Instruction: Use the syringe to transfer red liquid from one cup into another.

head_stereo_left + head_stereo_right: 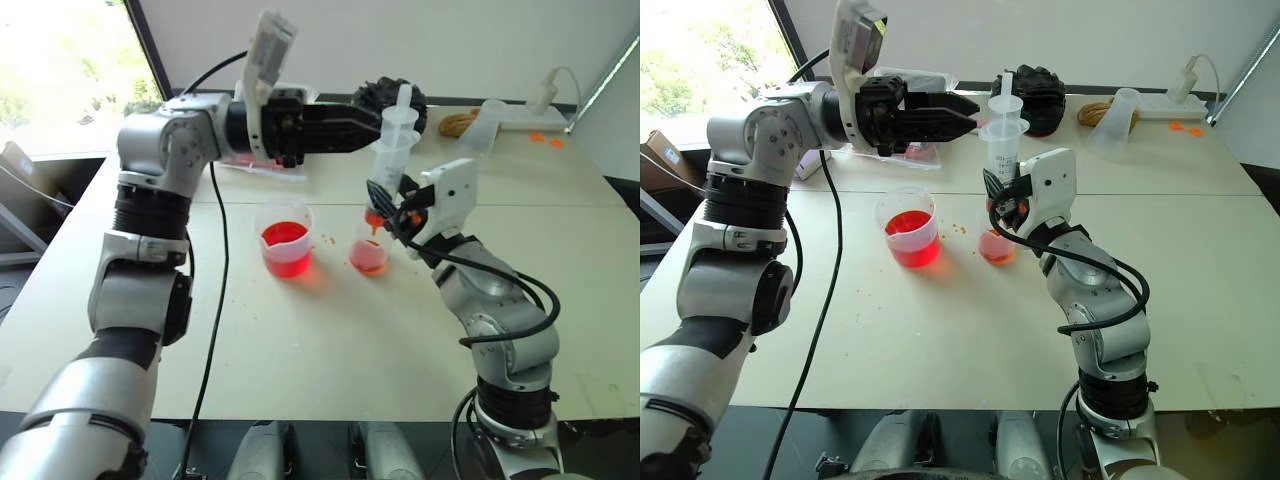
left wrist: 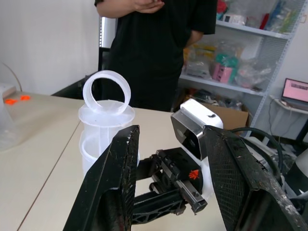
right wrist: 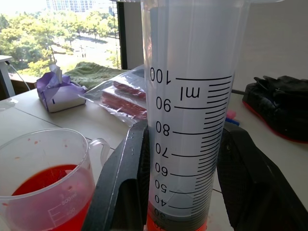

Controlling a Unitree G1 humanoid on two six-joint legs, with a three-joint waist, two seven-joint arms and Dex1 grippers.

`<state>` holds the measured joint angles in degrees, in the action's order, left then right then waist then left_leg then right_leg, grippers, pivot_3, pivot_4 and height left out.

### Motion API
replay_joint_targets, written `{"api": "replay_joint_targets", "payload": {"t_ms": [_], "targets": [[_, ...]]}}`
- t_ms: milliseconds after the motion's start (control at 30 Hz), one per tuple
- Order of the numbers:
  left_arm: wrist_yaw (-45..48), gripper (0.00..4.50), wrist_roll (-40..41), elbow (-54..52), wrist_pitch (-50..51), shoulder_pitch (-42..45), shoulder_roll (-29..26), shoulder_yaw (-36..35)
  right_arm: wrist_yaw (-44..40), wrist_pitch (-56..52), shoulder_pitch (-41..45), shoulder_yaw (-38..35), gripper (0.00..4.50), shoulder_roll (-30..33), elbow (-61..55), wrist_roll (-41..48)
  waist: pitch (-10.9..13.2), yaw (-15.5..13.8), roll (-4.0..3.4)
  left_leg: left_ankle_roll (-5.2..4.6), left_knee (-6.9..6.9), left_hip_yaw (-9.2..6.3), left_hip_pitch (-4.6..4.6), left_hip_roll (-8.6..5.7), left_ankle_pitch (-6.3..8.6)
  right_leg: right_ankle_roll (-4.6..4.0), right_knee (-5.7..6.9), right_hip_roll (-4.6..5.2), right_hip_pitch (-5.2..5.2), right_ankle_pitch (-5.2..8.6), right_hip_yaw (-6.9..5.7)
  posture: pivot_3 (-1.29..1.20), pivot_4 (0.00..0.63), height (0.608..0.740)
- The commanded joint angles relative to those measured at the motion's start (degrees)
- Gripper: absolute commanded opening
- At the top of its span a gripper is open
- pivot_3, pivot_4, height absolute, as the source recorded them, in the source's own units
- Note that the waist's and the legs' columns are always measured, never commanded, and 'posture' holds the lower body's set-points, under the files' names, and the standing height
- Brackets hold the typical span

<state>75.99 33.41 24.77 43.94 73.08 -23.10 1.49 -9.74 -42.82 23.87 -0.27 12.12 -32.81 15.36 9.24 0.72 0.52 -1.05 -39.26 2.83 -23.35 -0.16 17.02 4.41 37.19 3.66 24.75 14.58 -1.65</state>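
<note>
The syringe [image 1: 393, 150] stands upright, and my right gripper [image 1: 385, 205] is shut on the lower part of its barrel [image 3: 192, 96]. A little red liquid [image 3: 168, 222] shows at the bottom of the barrel. The orange-red tip hangs just over the smaller cup [image 1: 369, 252], which holds some red liquid. To its left stands the larger beaker [image 1: 285, 240], with red liquid [image 1: 284, 238] in it. My left gripper [image 1: 970, 112] is open and points level at the plunger top [image 2: 106, 91], just short of it. One of its fingers [image 2: 115, 183] stands beside the plunger.
At the back of the table are a black bundle [image 1: 395, 100], a coil of rope [image 1: 458, 123], a tipped clear cup [image 1: 487, 120] and a white power strip [image 1: 540, 100]. A tissue box [image 3: 57, 91] and a plastic bag [image 3: 122, 96] lie back left. A person in black [image 2: 154, 48] stands beyond the table.
</note>
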Motion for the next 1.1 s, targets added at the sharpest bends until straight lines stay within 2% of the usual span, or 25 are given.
{"api": "replay_joint_targets", "payload": {"t_ms": [33, 967, 1067, 1100], "targets": [[0.47, 2.15, -0.37, 0.74, -2.22, 3.28, 0.4, -0.73, 0.07, 1.79, 0.17, 0.02, 1.34, -0.07, -1.38, -0.21, 0.0, -0.01, 0.0, 0.0, 0.0, 0.0, 0.0, -0.01, 0.0, 0.0, -0.01, 0.0, 0.0, 0.0, 0.0, 0.0, 0.15, 0.74], [4.02, 2.15, -8.72, 15.61, -12.21, 8.3, 7.78, 1.46, 0.46, 1.19, -0.41, 0.43, 1.34, -0.35, -2.28, -0.3, 0.0, 0.02, 0.0, -0.04, -0.01, 0.0, 0.0, -0.01, 0.02, 0.0, -0.05, -0.02, 0.0, 0.0, -0.02, 0.0, 0.15, 0.74], [4.3, 1.49, -9.24, 16.12, -12.32, 8.35, 8.13, 1.68, 0.48, 1.2, -0.48, 0.48, 1.34, -0.4, -2.28, -0.29, 0.0, 0.03, 0.0, -0.04, -0.01, 0.0, 0.0, -0.01, 0.02, 0.0, -0.04, -0.02, 0.0, 0.0, -0.01, 0.0, 0.15, 0.74], [4.34, 1.09, -9.43, 16.22, -12.35, 8.33, 8.22, 1.75, 0.48, 1.21, -0.5, 0.5, 1.34, -0.42, -2.28, -0.29, 0.0, 0.03, 0.0, -0.04, -0.01, 0.0, 0.0, -0.01, 0.02, 0.0, -0.04, -0.02, 0.0, 0.0, -0.01, 0.0, 0.15, 0.74]]}}
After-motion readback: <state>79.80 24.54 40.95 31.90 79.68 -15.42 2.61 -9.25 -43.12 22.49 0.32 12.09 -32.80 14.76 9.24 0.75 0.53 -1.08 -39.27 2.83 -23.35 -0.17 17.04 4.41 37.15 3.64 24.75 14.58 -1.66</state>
